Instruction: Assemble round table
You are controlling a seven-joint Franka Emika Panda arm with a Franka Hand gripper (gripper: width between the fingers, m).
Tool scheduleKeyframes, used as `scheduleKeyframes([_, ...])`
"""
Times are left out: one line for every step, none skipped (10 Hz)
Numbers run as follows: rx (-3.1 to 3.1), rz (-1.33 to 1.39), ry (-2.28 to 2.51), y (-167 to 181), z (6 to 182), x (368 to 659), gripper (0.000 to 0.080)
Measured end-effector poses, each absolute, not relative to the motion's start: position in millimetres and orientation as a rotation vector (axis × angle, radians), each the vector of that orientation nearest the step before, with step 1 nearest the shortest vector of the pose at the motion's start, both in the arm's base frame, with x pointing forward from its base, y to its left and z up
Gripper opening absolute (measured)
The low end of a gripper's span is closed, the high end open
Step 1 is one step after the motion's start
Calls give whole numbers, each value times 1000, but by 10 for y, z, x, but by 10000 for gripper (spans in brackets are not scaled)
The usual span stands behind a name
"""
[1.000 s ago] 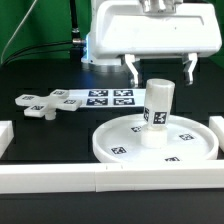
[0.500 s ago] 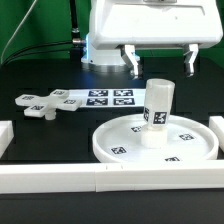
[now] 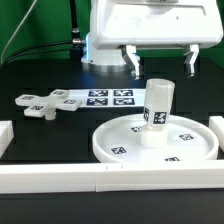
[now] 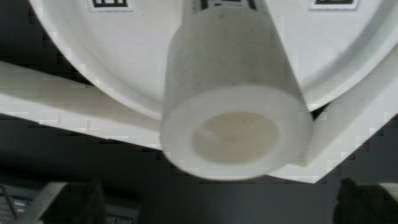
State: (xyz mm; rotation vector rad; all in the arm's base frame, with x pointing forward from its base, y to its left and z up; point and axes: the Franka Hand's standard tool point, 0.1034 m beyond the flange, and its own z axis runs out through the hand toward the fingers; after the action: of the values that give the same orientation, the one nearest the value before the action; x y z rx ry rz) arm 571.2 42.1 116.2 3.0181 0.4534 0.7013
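Note:
The round disc (image 3: 112, 150) lies on the black table at the exterior view's right. The thick leg (image 3: 158, 105) stands upright in its hub. My gripper (image 3: 161, 64) is open and empty directly above the leg's top, its fingers apart from it. The cross-shaped piece (image 3: 45, 103) lies flat at the exterior view's left. In the wrist view I look straight down the leg (image 4: 231, 120) onto the disc (image 4: 107, 45). The dark fingertips (image 4: 54, 205) show at the frame's corners, and the gripper (image 4: 210, 205) holds nothing.
The marker board (image 3: 110, 98) lies behind the disc. White border bars run along the front (image 3: 100, 180), the exterior view's left (image 3: 4, 133) and right (image 3: 217, 126). The front bar also shows in the wrist view (image 4: 54, 95). The arm's white base stands behind.
My open gripper rose a little above the leg between one second and half a second ago. It has held still since. The parts have not moved.

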Motion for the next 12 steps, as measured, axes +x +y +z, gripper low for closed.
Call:
scheduleKeyframes([3077, 520, 464, 505, 1126, 5654, 649])
scheduleKeyframes([3101, 432, 472, 554, 1151, 5674, 649])
scheduleKeyframes([3109, 360, 499, 574, 1137, 5666, 649])
scheduleKeyframes([3096, 276, 561, 567, 1103, 5662, 649])
scheduleKeyframes([3084, 163, 637, 514, 1090, 5671, 649])
scheduleKeyframes([3086, 100, 659, 481, 1110, 5736, 649])
scheduleKeyframes([3085, 144, 651, 504, 1112, 5769, 649])
scheduleKeyframes([3086, 137, 653, 503, 1095, 5748, 649])
scheduleKeyframes([3086, 137, 652, 503, 1094, 5748, 649])
scheduleKeyframes([3084, 136, 660, 492, 1087, 5747, 649])
scheduleKeyframes([3057, 156, 739, 428, 1060, 5774, 649])
scheduleKeyframes([3052, 154, 751, 369, 1018, 5768, 649])
